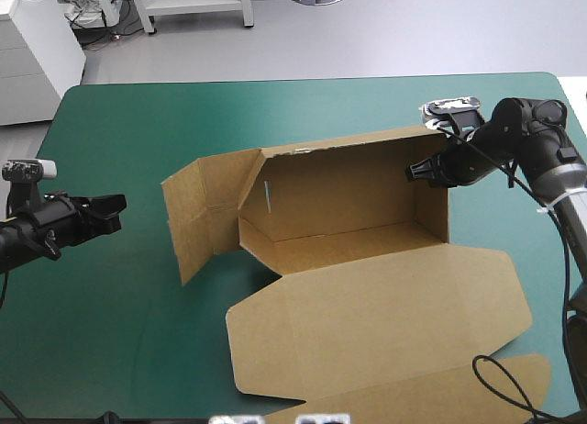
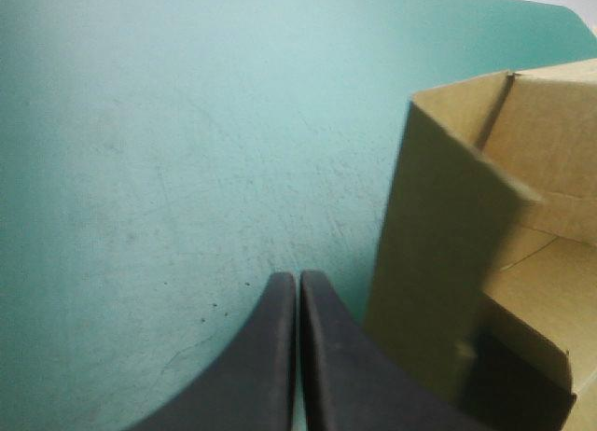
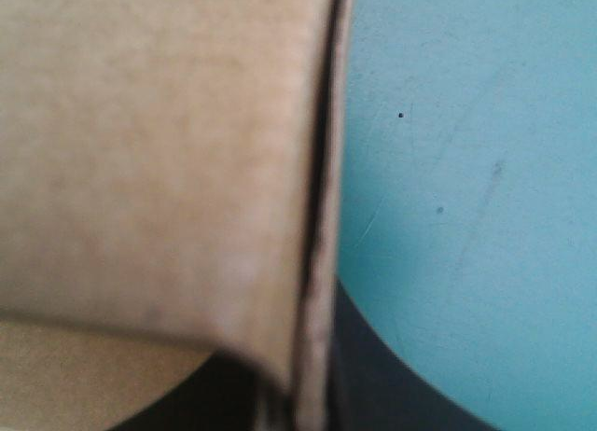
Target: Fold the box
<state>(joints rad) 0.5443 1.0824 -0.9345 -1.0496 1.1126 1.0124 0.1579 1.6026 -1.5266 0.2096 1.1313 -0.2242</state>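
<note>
The brown box (image 1: 367, 286) stands in the middle of the table, its back wall and right end wall raised. The lid lies flat toward the near edge, and a left end flap (image 1: 193, 213) stands splayed outward. My right gripper (image 1: 415, 172) is at the right end wall's top edge, shut on it. In the right wrist view the board (image 3: 159, 151) runs between the black fingers (image 3: 373, 375). My left gripper (image 1: 115, 208) hovers left of the box, shut and holding nothing. Its tips (image 2: 297, 280) meet short of the left flap (image 2: 448, 263).
The teal-green cover (image 1: 138, 121) lies bare between my left gripper and the box's left flap. The lid's tuck flap (image 1: 431, 401) reaches the table's near edge. My right arm is close to the table's far right corner (image 1: 550, 80).
</note>
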